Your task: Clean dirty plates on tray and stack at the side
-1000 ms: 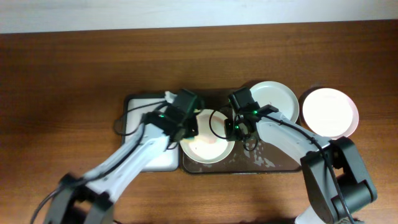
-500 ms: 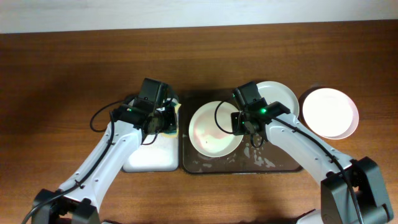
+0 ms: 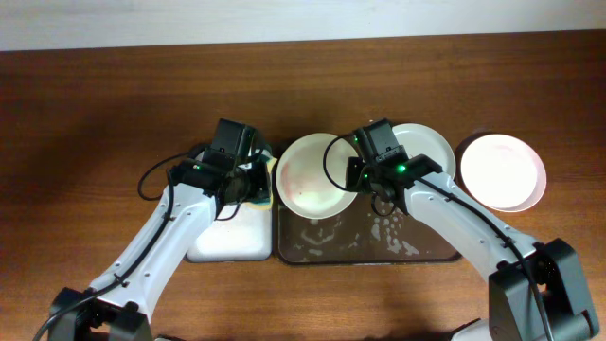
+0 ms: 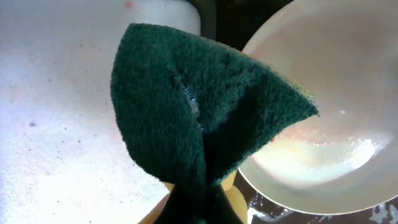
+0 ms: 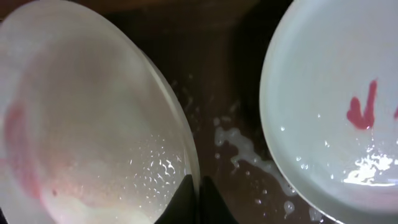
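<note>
"On the left wrist camera the sponge (image 4: 199,118) swallows the middle of the shot. Its pinched end runs off the bottom edge, and dark fingertips show on both sides of it."

"Overhead, the left gripper (image 3: 252,180) covers that sponge. Only a yellow sliver peeks out."

"On the right wrist camera the right gripper (image 5: 194,202) is just two dark, blurred tips at the bottom edge, on the rim of the cream-white plate (image 5: 93,124). That plate is cropped left and bottom."

"The mint-green plate (image 5: 323,93) is cut off top and right there. Overhead, the arm hides its left part."

"The tray (image 3: 379,248) has its back half under the plates."

"The pinkish-white plate (image 3: 502,172) glares overhead. Can't tell if it's smeared."
</note>
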